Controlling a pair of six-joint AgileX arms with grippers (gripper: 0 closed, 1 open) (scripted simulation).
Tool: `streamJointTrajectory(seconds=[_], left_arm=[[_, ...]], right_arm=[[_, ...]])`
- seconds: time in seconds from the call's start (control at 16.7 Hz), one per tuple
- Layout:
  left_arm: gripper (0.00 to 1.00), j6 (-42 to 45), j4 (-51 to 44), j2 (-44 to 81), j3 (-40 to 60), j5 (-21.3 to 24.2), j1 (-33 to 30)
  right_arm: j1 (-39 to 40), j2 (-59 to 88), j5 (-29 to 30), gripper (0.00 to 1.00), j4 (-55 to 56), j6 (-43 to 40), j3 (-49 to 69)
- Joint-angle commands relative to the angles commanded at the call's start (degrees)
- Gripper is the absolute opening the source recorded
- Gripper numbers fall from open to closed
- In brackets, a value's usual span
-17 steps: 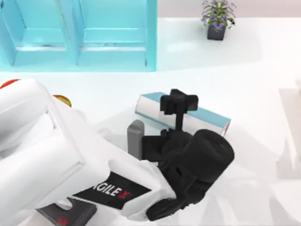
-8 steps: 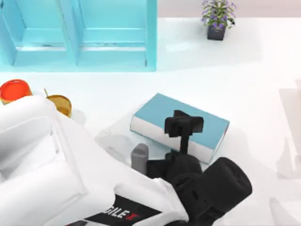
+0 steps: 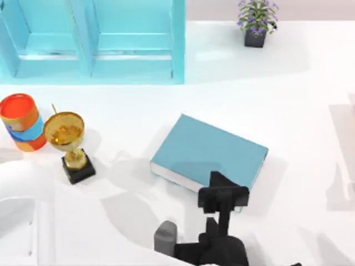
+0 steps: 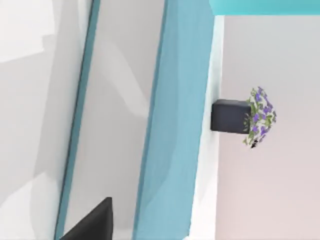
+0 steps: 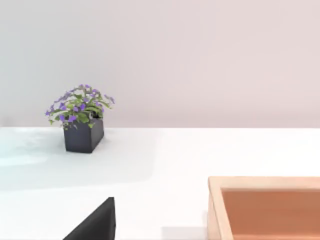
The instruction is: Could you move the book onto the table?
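Observation:
The book (image 3: pixel 208 155), a thick teal-blue hardback with white page edges, lies flat on the white table (image 3: pixel 299 111) near its middle. My left gripper (image 3: pixel 223 195) hovers just off the book's near long edge, open, with nothing between its fingers. In the left wrist view the book (image 4: pixel 170 125) runs close past one black fingertip (image 4: pixel 92 225). My right arm is parked; one of its black fingertips (image 5: pixel 95 225) shows in the right wrist view, set wide to one side.
A turquoise shelf cabinet (image 3: pixel 94 41) stands at the back left and a potted plant (image 3: pixel 256 22) at the back right. A gold trophy (image 3: pixel 69 144) and an orange can (image 3: pixel 22 122) stand at the left. A wooden box (image 5: pixel 265 207) is in the right wrist view.
The book went from tilted in the left gripper to flat on the table. The left arm then drew back toward the front edge, uncovering the trophy and the can.

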Motion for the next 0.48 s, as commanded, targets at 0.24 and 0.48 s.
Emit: streamJointTrajectory(seconds=[0.24, 0.48], left_arm=[[1.00, -9.8, -10.8, -1.9, 0.1, -2.8, -4.2], [1.00, -12.8, -14.2, -2.5, 0.0, -4.0, -5.4]], right_arm=[[0.0, 0.0, 0.0, 1.00, 0.0, 0.0, 0.0], [0.0, 0.0, 0.0, 1.00, 0.0, 0.0, 0.0]])
